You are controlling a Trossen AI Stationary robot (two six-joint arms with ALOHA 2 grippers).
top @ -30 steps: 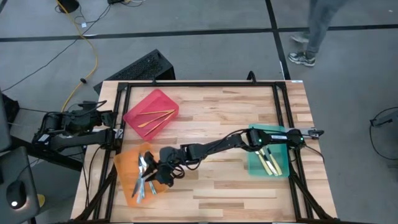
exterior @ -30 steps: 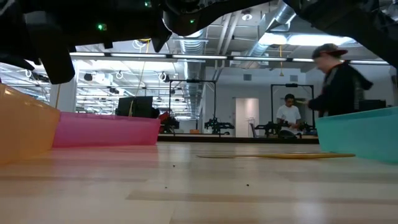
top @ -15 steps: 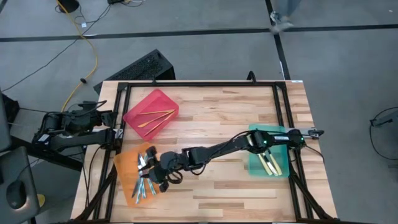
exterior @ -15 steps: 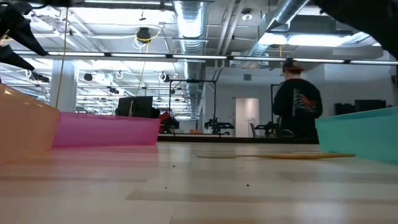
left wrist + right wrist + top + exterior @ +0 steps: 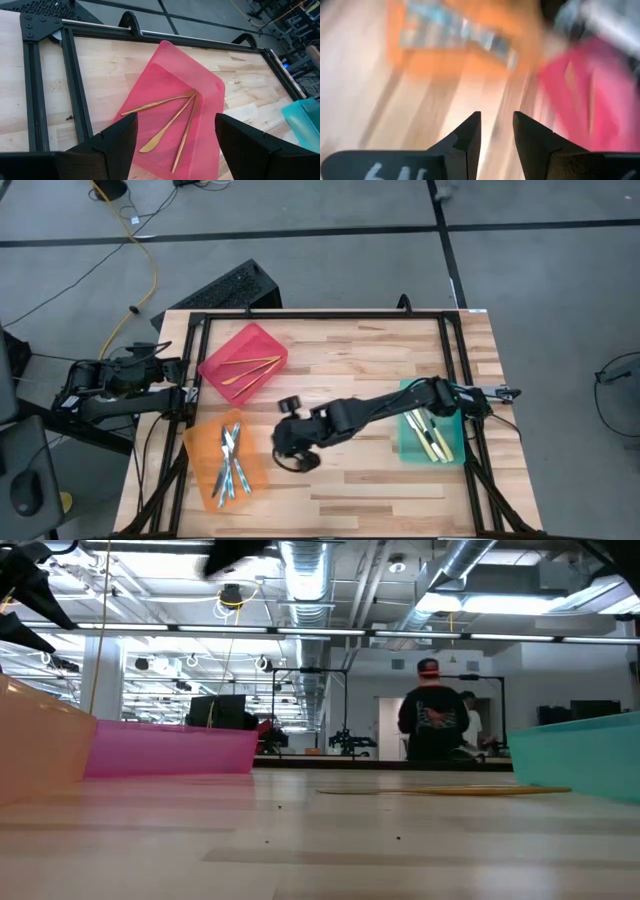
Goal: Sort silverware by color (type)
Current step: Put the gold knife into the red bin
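My right gripper (image 5: 293, 452) hovers over bare table between the orange bin (image 5: 200, 442) and the green bin (image 5: 408, 442). Its fingers stand a little apart (image 5: 496, 117), open, with nothing between them. Several silvery-blue pieces (image 5: 229, 464) lie flat in the orange bin. Three gold pieces (image 5: 172, 112) lie in the red bin (image 5: 222, 360). Yellow-handled pieces (image 5: 432, 438) lie in the green bin. One more gold piece (image 5: 445, 790) lies flat on the table in the low view. My left gripper (image 5: 176, 120) waits, open, at the table's left edge, facing the red bin.
A black frame (image 5: 452, 360) runs around the table top. Bare wood lies along the far side and the near right of the table. A person (image 5: 432, 725) stands in the room far behind the table.
My right gripper has drawn back from above the orange bin toward the table's right, and is now over bare wood. The silvery-blue pieces lie uncovered in the orange bin. A person has walked across the room behind the table.
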